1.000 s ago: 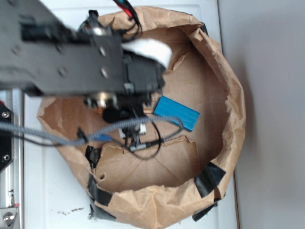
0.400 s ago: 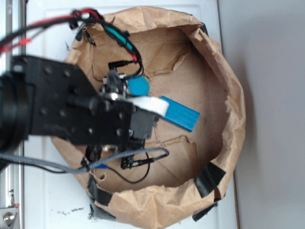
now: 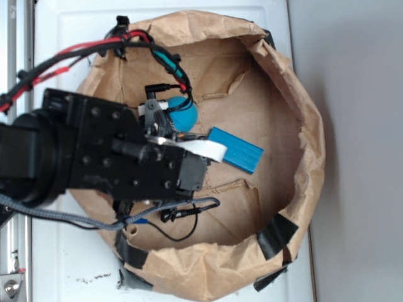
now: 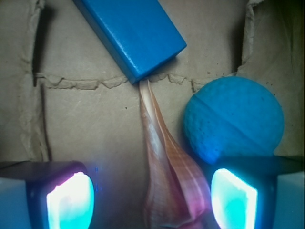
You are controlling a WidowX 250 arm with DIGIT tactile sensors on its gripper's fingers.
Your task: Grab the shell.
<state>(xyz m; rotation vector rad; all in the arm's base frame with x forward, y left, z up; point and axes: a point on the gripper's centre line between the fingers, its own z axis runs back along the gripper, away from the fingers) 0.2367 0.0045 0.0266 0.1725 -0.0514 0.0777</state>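
Filling most of the exterior view: brown paper-lined basin (image 3: 296,126), taped at the rim, sitting on a white table (image 3: 63,277). Black robot arm (image 3: 82,157) reaches in from the left and hides the left half of the floor, red and black cables (image 3: 75,53) looping over the rim.

Next down in size: blue block (image 4: 131,33), lying flat on the paper floor, angled. Teal ball (image 4: 233,119), dimpled, just beside the shell on its right in the wrist view, apparently touching or nearly so, hard to tell.

Shell (image 4: 167,176): tan with brown stripes, lying flat, thin tail tip pointing up at the block's lower corner and meeting or nearly meeting it. Fat body end sits low in the wrist frame, between the two pads. In the exterior view the shell is hidden under the arm.

Gripper (image 4: 152,200): jaws apart, nothing clamped. Lit fingertips (image 4: 69,198) straddle the shell, right one much closer to it and sitting right under the ball.

Step, as judged: aligned over the target, pre-grasp. Next move calls for dropping the last bit and closing across the shell body. Risk: right pad catches the ball or shoves it, shell is off-centre so it may slide or twist as the jaws close.
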